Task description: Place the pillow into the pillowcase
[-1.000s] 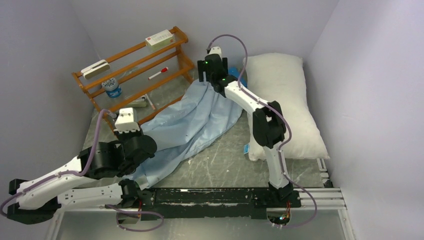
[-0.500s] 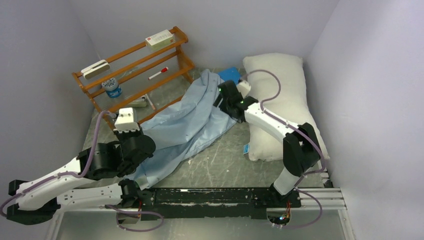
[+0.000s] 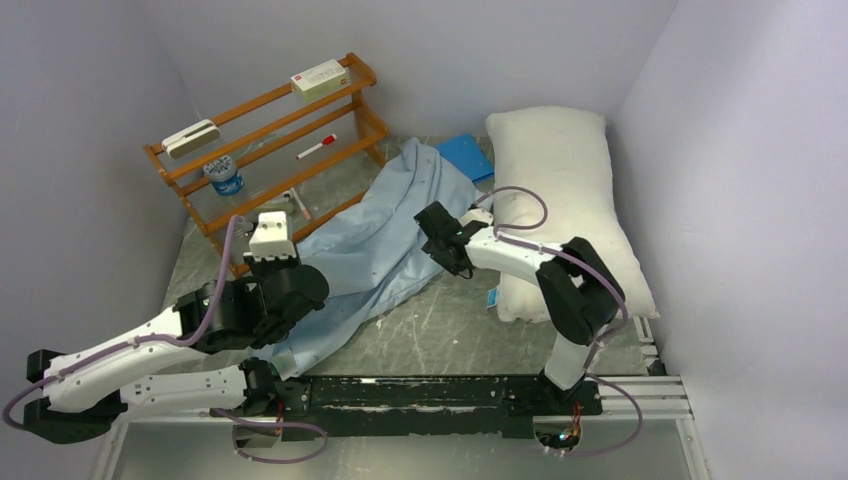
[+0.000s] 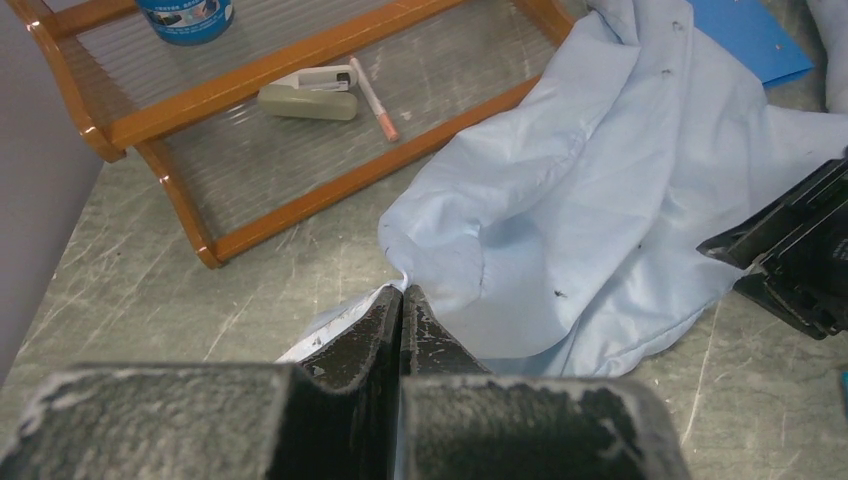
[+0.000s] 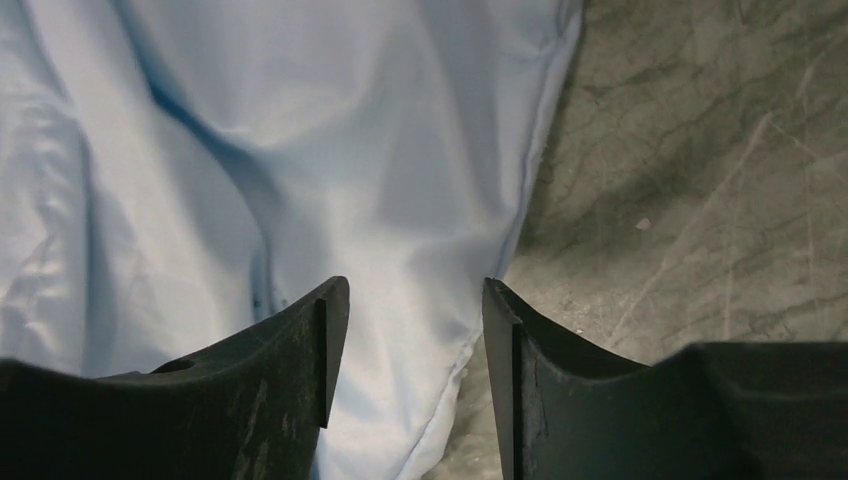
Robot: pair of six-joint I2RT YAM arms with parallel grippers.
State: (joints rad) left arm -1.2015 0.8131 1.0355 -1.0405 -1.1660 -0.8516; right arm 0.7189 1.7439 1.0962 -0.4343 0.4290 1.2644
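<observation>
The white pillow (image 3: 570,200) lies along the right wall, with its small blue tag (image 3: 492,297) at the near left corner. The pale blue pillowcase (image 3: 390,240) lies wrinkled across the middle of the table. My left gripper (image 3: 296,292) is shut on the near left edge of the pillowcase (image 4: 560,200); its closed tips (image 4: 403,295) pinch a fold of fabric. My right gripper (image 3: 437,235) is open and low over the pillowcase's right hem (image 5: 400,180). The fabric lies between its spread tips (image 5: 412,290), with bare table under the right finger.
A wooden rack (image 3: 265,130) stands at the back left with a small box, a marker, a blue-labelled tub and a stapler (image 4: 305,95). A flat bright-blue sheet (image 3: 465,155) lies behind the pillowcase. Grey walls close in on three sides.
My right arm has swung back from the far end of the pillowcase toward me and dropped to its right edge. My left gripper has shifted slightly right and forward, still holding the fabric.
</observation>
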